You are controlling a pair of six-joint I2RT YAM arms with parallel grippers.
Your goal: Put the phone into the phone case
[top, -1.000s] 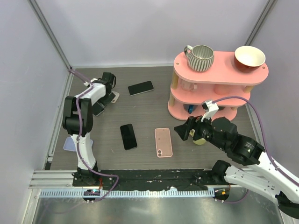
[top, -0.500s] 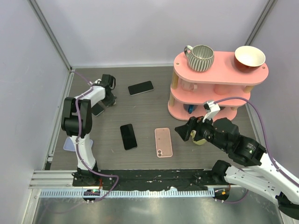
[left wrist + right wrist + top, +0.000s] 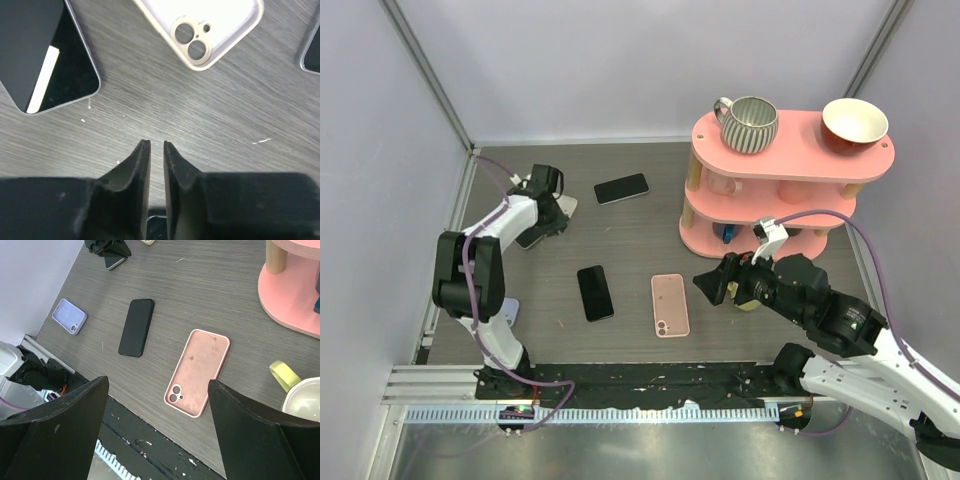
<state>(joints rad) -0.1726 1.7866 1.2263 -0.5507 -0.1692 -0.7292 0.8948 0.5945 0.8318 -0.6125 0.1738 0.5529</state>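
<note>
Well off to the far left of the pink case (image 3: 669,305), the left end effector (image 3: 154,145) hangs low over the surface (image 3: 630,240). Its fingers are drawn almost together with only a slit between them, and they hold nothing. Its own camera shows a white case (image 3: 210,15) and a dark phone (image 3: 40,55) lying just ahead of the tips. Nearer the pink case, just to its left and not touching it, lies the black phone (image 3: 595,292), flat and screen-up. Its long axis runs near-to-far, roughly in line with the case's, so the two sit almost parallel. I take the white case and the dark phone at the left end effector for the likely pair, though a second black phone (image 3: 621,188) lies well beyond the pink case toward the back. The pink case itself lies flat with its camera cutout at the near end. Just to its right hovers the right end effector (image 3: 712,283), fingers spread wide and empty. This arm is plainly the nearer of the two, but the black phone sits on the other side of the case from it, so a reach for it would have to cross leftward over the case. The grip would best close across the phone's short width.
</note>
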